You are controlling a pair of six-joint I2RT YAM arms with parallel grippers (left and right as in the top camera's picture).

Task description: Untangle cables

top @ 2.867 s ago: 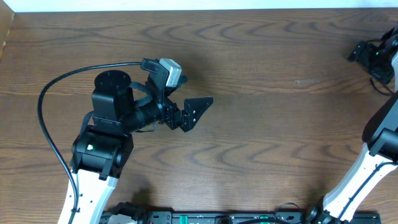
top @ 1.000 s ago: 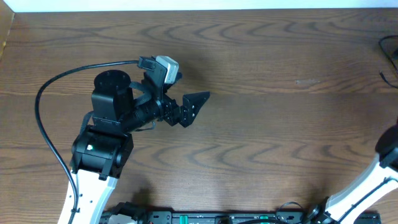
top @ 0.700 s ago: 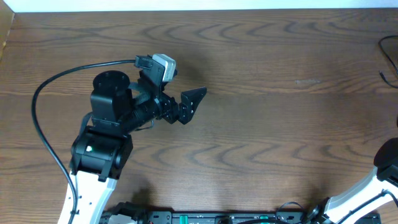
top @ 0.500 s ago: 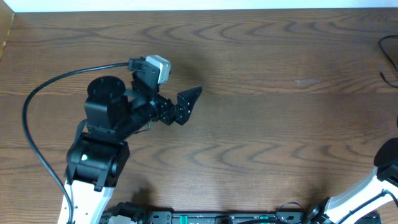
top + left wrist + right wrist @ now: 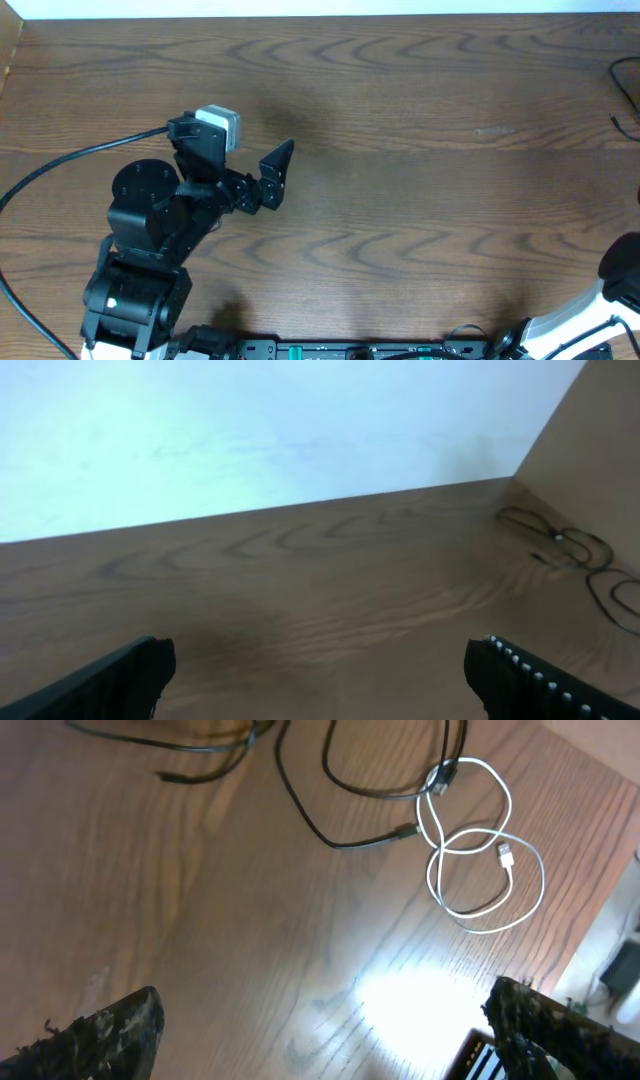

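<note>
The cables lie loose on the wooden table (image 5: 220, 920). In the right wrist view the white cable (image 5: 470, 845) makes two loops at the upper right. The black cable (image 5: 340, 842) curves beside it, and the two cross near their small plugs. My right gripper (image 5: 325, 1025) hovers open well short of them, with nothing between its fingers. From the left wrist view the cables (image 5: 570, 548) are a small tangle far off at the right. My left gripper (image 5: 320, 675) is open and empty over bare wood; overhead the left gripper (image 5: 276, 172) sits left of centre. A bit of black cable (image 5: 618, 66) shows at the right edge overhead.
A thick black arm cable (image 5: 70, 160) runs off to the left from the left arm. The right arm's white base link (image 5: 610, 300) stands at the near right corner. A wooden side wall (image 5: 590, 430) rises behind the cables. A dark rail (image 5: 350, 350) lines the near edge.
The left arm has swung back and to the left, with its gripper still open. The right arm has left the overhead view except for its base link.
</note>
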